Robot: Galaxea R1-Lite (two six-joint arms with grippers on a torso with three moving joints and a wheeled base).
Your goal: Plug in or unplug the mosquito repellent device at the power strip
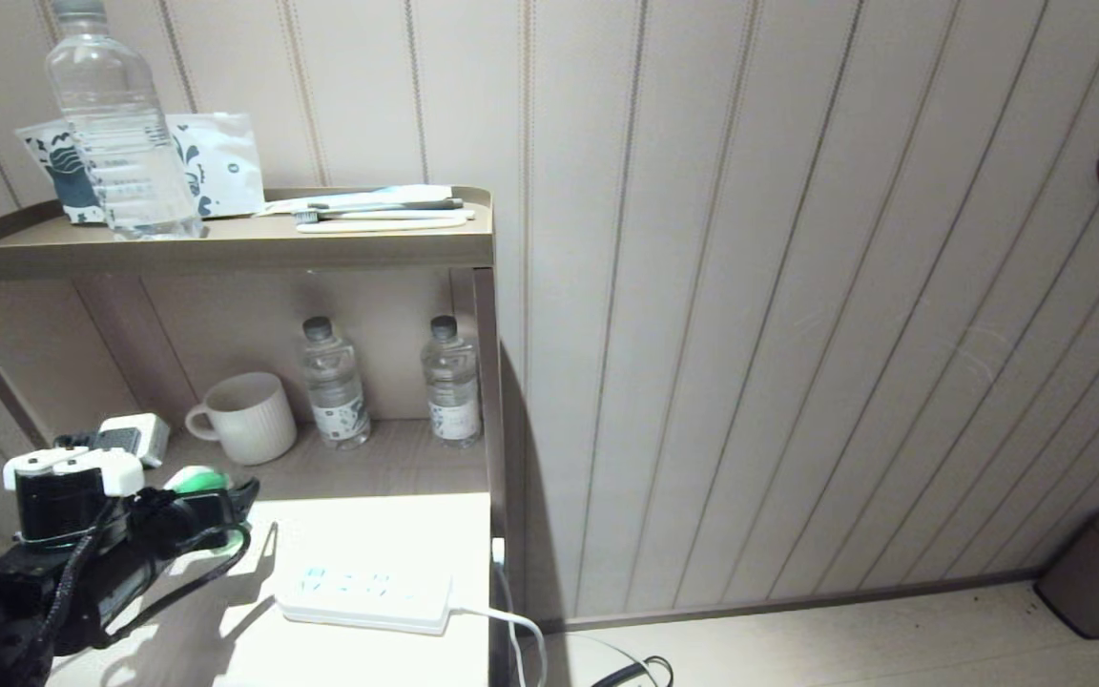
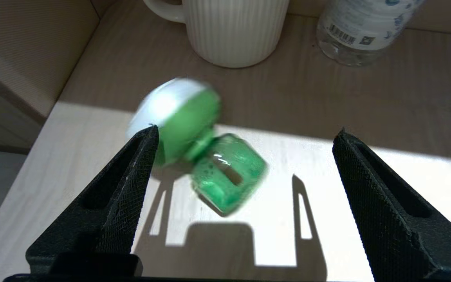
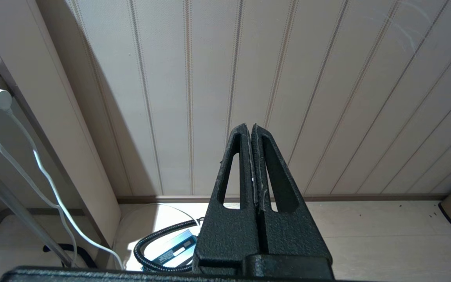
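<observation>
Left claw [image 2: 245,133] gapes wide above the table [image 2: 92,129]; between its fingers lies the blurred mosquito repellent device [image 2: 198,145], the ribbed white mug [image 2: 233,31] beyond.

left gripper [image 2: 245,133] spread wide, holding nothing; right gripper [image 3: 252,127] pressed closed, fingers together, parked low.

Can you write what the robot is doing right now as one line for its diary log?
left gripper: open over device | device: loose on shelf, unplugged | strip: sockets empty | right gripper: shut, idle by wall
</observation>
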